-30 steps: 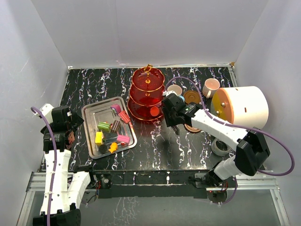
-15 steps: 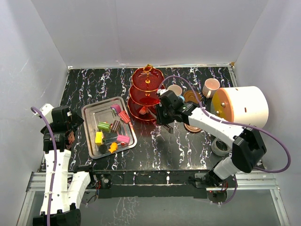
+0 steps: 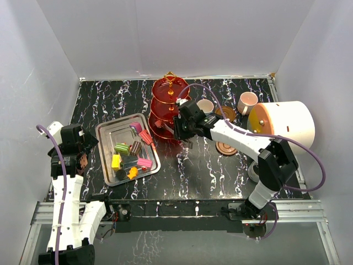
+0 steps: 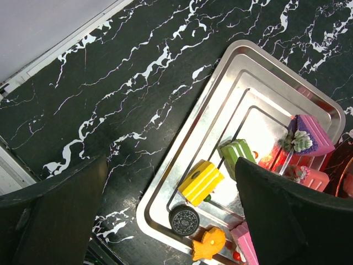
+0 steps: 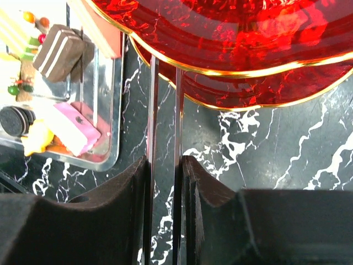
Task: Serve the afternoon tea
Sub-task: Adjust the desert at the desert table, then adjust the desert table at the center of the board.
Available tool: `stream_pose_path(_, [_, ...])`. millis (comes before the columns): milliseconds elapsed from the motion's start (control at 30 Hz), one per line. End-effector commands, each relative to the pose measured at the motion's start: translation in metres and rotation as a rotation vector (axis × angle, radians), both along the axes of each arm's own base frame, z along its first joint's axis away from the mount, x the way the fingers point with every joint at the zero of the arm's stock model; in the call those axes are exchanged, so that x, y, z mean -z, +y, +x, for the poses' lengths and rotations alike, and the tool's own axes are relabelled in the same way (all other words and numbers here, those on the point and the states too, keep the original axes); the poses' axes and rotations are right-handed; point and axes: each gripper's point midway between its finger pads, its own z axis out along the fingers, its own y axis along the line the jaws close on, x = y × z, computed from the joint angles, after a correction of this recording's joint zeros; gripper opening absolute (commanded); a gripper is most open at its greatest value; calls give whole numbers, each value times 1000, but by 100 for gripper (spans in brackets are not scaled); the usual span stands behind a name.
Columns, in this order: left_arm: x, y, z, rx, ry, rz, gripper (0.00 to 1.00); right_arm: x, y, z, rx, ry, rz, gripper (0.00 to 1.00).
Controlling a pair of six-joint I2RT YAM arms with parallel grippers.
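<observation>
left gripper (image 4: 171, 165): its two fingers are spread wide and hold nothing. it hangs to the left of the silver tray (image 4: 164, 178).
right gripper (image 3: 180, 131): right up against the lowest plate of the red stand (image 3: 164, 105). its fingers (image 5: 127, 187) are close together, with a thin shiny strip in the small gap. i cannot tell if they pinch it.
red stand: stands up straight at the back middle of the black table (image 3: 110, 99), just beside the tray's far right corner. it has three red plates with a gold rod on top.
sweets (image 3: 144, 162): lie in the tray. they are yellow, green, pink, brown and orange.
pink cup (image 3: 246, 101): at the back right, next to the big white drum (image 3: 289, 127).
other cup (image 3: 205, 105): behind the right arm, near the stand.
far saucer (image 3: 225, 114): between the two cups, partly hidden by the arm.
near saucer (image 3: 226, 148): on the table in front of the right arm.
</observation>
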Motion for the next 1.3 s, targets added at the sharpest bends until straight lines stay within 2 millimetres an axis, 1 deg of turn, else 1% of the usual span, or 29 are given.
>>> stream_pose_path(0, [3, 0, -1, 3, 14, 7, 99, -41, 24, 39, 55, -134, 101, 27])
stream_pose_path(67, [4, 0, -1, 4, 16, 8, 99, -44, 25, 49, 79, -162, 95, 27])
stream_pose_path(167, [4, 0, -1, 5, 17, 7, 99, -44, 19, 66, 135, -210, 36, 27])
stream_pose_path(233, [4, 0, -1, 5, 18, 7, 99, -47, 20, 71, 137, -229, 25, 27])
stream_pose_path(333, [4, 0, -1, 5, 19, 8, 99, -46, 22, 67, 111, -218, 23, 27])
stream_pose_path(500, [5, 0, 0, 10, 21, 6, 99, -41, 12, 60, 115, -212, -2, 27])
stream_pose_path(567, [5, -1, 1, 12, 24, 5, 99, -40, 12, 52, 98, -191, 5, 28])
stream_pose_path(767, [5, -1, 1, 13, 22, 4, 99, -43, 10, 20, 35, -118, 70, 28])
stream_pose_path(900, [4, -1, 1, 14, 19, 4, 99, -36, 3, 4, 26, -85, 74, 29])
stream_pose_path(967, [4, -2, 1, 18, 17, 2, 99, -33, 0, 7, 48, -84, 64, 29])
stream_pose_path(1033, [5, -2, 2, 22, 19, 1, 99, -32, 6, 10, 46, -78, 77, 28])
stream_pose_path(1133, [4, -1, 1, 15, 18, 2, 99, -25, 16, 14, 40, -52, 96, 28])
stream_pose_path(1167, [4, -1, 0, 13, 19, 4, 99, -20, 19, 16, 42, -42, 92, 28])
stream_pose_path(1267, [4, -1, 0, 10, 20, 5, 99, -16, 27, 31, 59, -57, 87, 27])
